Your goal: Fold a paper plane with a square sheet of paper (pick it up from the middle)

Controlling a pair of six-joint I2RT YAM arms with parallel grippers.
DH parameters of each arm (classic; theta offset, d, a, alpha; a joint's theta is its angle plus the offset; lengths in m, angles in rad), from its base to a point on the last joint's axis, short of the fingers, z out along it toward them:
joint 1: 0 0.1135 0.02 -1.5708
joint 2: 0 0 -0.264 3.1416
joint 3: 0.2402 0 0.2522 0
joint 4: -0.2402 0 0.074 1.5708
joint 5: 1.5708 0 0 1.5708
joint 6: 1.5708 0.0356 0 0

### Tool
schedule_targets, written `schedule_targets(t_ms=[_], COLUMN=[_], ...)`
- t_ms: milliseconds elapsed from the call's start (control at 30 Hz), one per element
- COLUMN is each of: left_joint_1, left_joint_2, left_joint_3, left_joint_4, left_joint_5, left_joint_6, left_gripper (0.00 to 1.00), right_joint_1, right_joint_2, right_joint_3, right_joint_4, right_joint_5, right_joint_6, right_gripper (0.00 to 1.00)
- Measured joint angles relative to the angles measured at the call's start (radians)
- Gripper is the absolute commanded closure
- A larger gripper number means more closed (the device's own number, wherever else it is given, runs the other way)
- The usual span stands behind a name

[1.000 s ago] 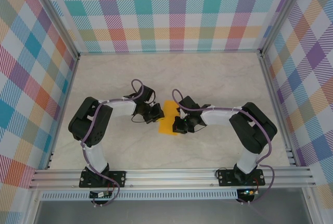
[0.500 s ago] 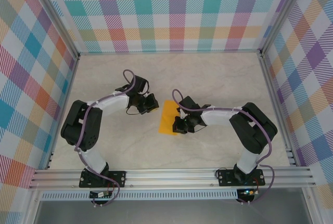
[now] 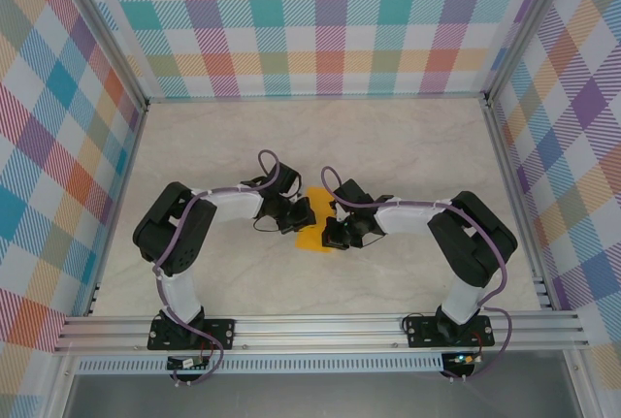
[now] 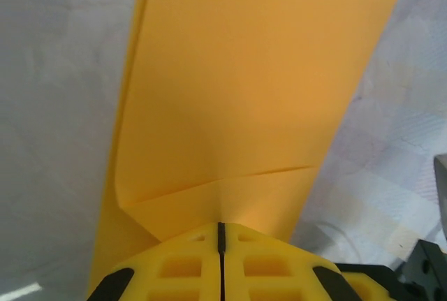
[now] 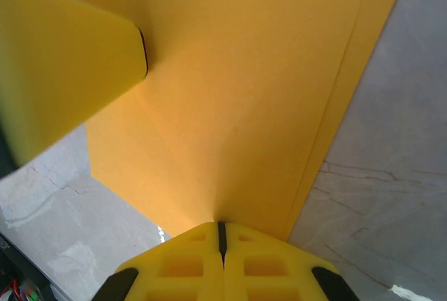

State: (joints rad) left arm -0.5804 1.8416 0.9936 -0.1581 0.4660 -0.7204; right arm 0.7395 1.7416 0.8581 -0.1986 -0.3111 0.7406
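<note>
- While both arms reach toward the middle of the pale marbled table (image 3: pixel 417 146), we see the orange-yellow sheet of paper (image 3: pixel 315 203) lying on it between the two grippers.
- We see the paper creased smaller, a long strip with doubled layers along one side and a slanting crease near the left arm's fingertips.
- We find the left gripper (image 3: pixel 302 215) at the paper's left side, its yellow fingers (image 4: pixel 181 266) pressed together with only a thin seam between them, tips meeting the paper.
- We find the right gripper (image 3: pixel 331 234) at the paper's near right corner, jaws likewise fully closed, tips against the sheet.
- We cannot tell whether either closed pair pinches the paper or merely presses on it.
- We note the left arm's finger touching the sheet in the right wrist view, near its upper left.
</note>
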Motion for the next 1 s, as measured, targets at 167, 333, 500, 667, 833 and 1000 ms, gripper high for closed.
schedule_targets(t_ms=[167,333,500,667,833,1000], left_joint_1=[0.003,0.014,0.026,0.034,0.036,0.04], left_joint_2=[0.001,0.003,0.007,0.008,0.009,0.016], left_joint_3=[0.0,0.0,-0.012,-0.034,-0.042,-0.042], left_joint_4=[0.0,0.002,0.024,0.061,0.079,0.087], left_joint_5=[-0.026,-0.02,0.011,0.042,0.057,0.073], left_joint_6=[0.034,0.045,0.045,0.037,0.032,0.029], left_gripper=[0.95,0.96,0.97,0.97,0.97,0.97], right_joint_1=[0.0,0.0,0.002,0.005,0.007,0.007], right_joint_2=[-0.003,-0.004,-0.012,-0.015,0.021,0.09], right_joint_3=[-0.001,-0.001,0.002,0.039,0.129,0.168], right_joint_4=[0.0,0.001,0.0,-0.05,-0.048,-0.045], right_joint_5=[0.0,-0.001,-0.003,0.003,0.012,0.023], right_joint_6=[0.0,-0.005,-0.019,-0.021,-0.018,-0.016], right_gripper=[0.96,0.95,0.95,0.95,0.95,0.96])
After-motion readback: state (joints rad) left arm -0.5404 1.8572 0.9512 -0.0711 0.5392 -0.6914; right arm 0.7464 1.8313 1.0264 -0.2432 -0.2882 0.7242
